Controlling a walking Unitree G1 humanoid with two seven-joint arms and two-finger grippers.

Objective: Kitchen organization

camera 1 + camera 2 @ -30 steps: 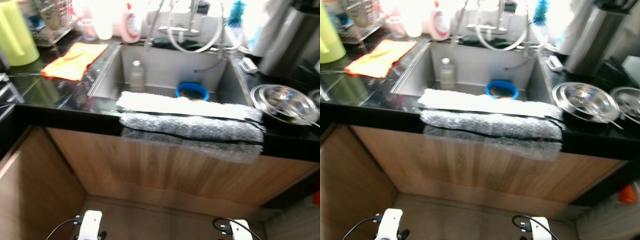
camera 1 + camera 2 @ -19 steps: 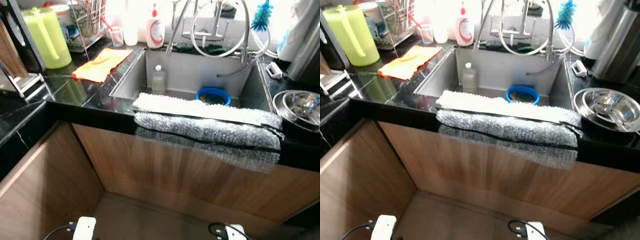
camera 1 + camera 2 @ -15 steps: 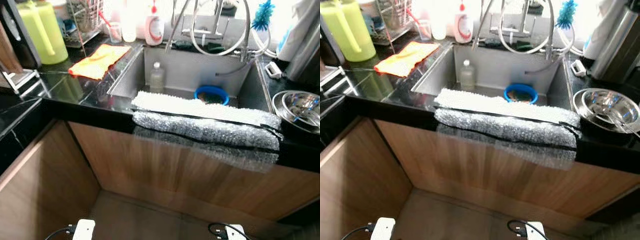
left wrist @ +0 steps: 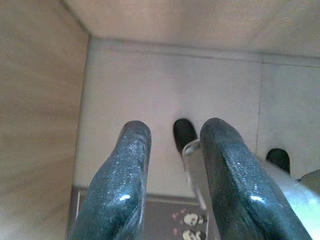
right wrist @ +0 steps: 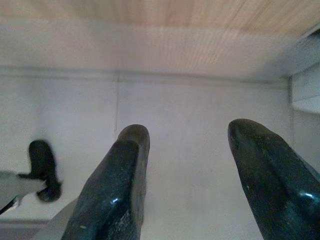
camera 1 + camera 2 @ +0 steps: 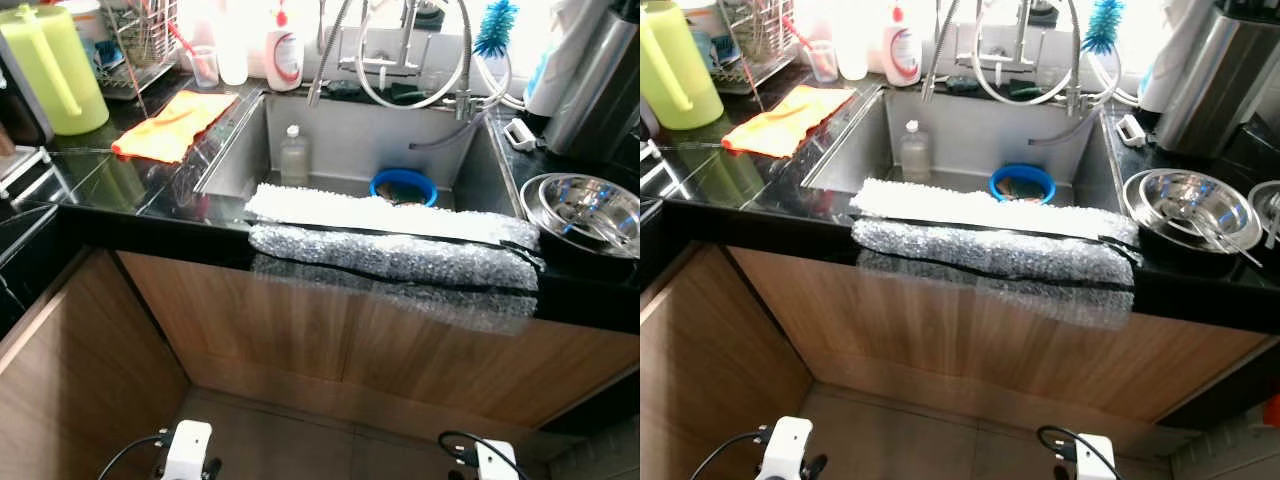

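Presumably light and limp: grip orange cloth (image 6: pixel 165 124) on bench (image 6: pixel 120 190) by a raised fold, both idle pincers' fingers apart, left pincer (image 4: pixel 172 150), right pincer (image 5: pixel 187 150).

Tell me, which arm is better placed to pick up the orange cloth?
Probably left: the flat orange cloth lies on the black counter on the robot's left. Both grippers hang low, open, above the floor.

Both arms hang idle, left gripper (image 4: pixel 172 150) and right gripper (image 5: pixel 192 150) fingers parted.

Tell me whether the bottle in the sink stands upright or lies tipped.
Upright: the clear bottle stands on the sink floor, white cap on top.
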